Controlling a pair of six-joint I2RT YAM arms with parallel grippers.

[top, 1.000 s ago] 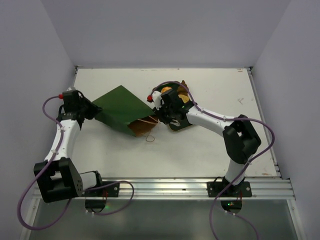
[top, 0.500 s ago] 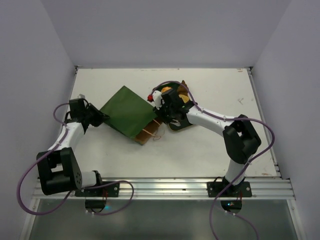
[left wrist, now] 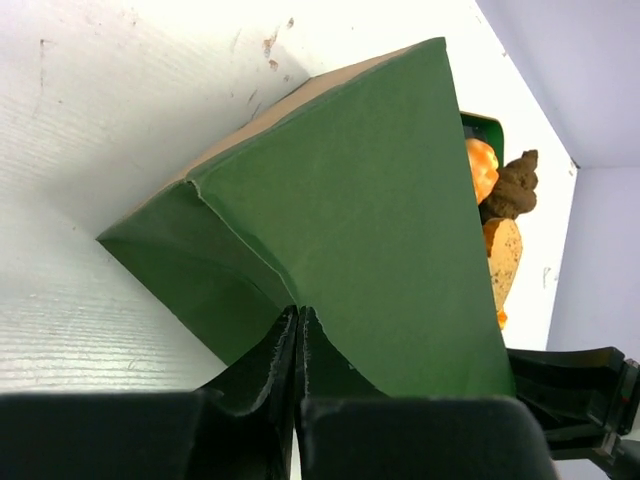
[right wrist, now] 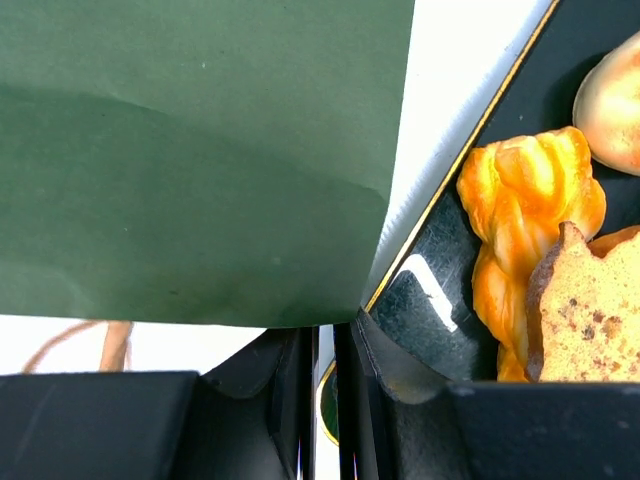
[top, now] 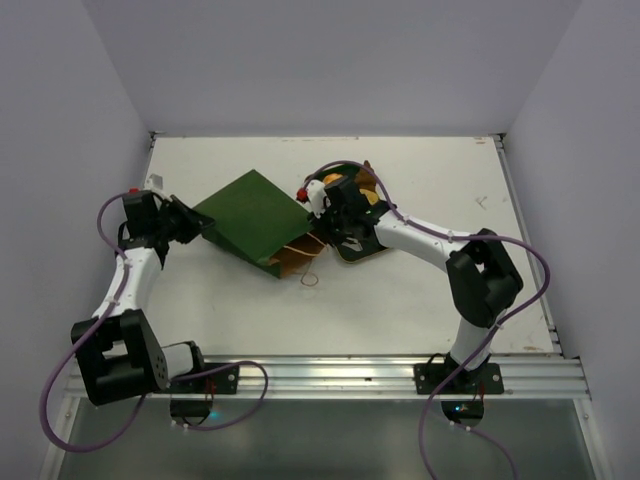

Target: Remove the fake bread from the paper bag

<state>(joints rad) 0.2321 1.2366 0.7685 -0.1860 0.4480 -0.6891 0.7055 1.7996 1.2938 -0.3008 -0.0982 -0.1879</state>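
Left gripper: fingers pressed together on a fold of paper at the closed bottom end of the paper bag; the wrist view shows the green fold pinched between them.
Right gripper: jaws drawn nearly together with only a thin slit between, sitting at the bag's far edge beside its mouth. Whether they pinch the paper cannot be told.
Around: a dark tray with a tan rim lies just right of the bag, partly under the right arm. The tan cord handles trail loose on the white table in front of the mouth.
In the way: the right wrist and gripper sit over the gap between the bag's mouth and the tray.
Fake bread: on the tray, outside the bag. A twisted orange roll, a speckled tan slice and a pale bun lie close together. A dark brown piece shows past the bag's edge.
Bag's lie: on its side. Its long axis runs diagonally from the left gripper toward the tray.
Bag's heading: brown-lined mouth points toward the near right, closed bottom toward the left.
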